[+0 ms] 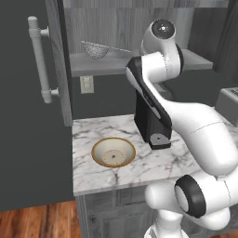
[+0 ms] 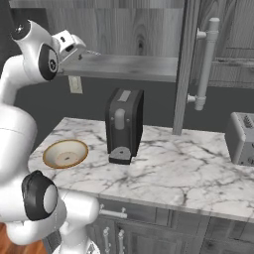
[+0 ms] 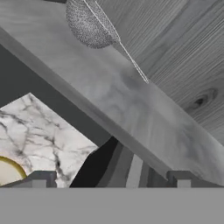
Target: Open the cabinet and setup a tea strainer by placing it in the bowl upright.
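While my jaws stand spread and empty at the shelf's near edge, the tea strainer (image 1: pixel 96 49) lies on the open cabinet (image 1: pixel 59 60) shelf, just ahead of them. Below, the bowl (image 1: pixel 113 152) sits on the marble tabletop (image 2: pixel 168 163), left of the dark coffee machine (image 2: pixel 124 125).

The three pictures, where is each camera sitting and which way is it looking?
Left base view: behind the arm's left, looking down at the counter, bowl and strainer on the shelf; the white arm rises at right.
Right base view: behind the arm's right, facing the same counter, bowl and coffee machine; the arm rises at left.
Hand view: on the hand, tilted, looking along the open pincer at the shelf and strainer.
All three share the bowl.
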Controlling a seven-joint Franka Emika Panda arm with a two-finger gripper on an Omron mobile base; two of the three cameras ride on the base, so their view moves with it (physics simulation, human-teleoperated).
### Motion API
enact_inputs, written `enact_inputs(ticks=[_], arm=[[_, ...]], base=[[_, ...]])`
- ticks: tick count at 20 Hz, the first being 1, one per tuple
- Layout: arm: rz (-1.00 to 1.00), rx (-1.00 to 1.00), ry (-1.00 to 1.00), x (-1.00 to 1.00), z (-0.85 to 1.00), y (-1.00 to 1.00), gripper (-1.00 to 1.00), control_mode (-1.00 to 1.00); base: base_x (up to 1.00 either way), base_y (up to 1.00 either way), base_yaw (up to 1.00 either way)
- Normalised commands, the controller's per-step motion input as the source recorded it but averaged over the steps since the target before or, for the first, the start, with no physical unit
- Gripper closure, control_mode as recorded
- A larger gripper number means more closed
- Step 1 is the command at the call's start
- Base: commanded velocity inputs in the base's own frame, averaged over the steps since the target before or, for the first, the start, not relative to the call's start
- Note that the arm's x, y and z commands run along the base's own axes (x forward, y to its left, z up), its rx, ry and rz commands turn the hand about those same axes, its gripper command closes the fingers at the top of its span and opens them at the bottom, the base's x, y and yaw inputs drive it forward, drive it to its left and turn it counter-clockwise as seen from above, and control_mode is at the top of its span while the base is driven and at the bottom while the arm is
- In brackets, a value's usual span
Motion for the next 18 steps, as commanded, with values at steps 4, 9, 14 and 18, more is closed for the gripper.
enact_inputs(ticks=[4, 9, 14, 18], arm=[[-0.02, -0.03, -0.27, 0.42, 0.0, 0.0, -1.0, -1.0], [0.0, -0.03, -0.31, 0.25, 0.0, 0.04, -1.0, -1.0], [0.0, -0.01, -0.11, 0.37, 0.0, 0.03, -1.0, -1.0], [0.0, 0.0, 0.05, 0.34, 0.13, 0.0, -1.0, -1.0]], base=[[0.0, 0.0, 0.0], [0.0, 0.0, 0.0], [0.0, 0.0, 0.0], [0.0, 0.0, 0.0]])
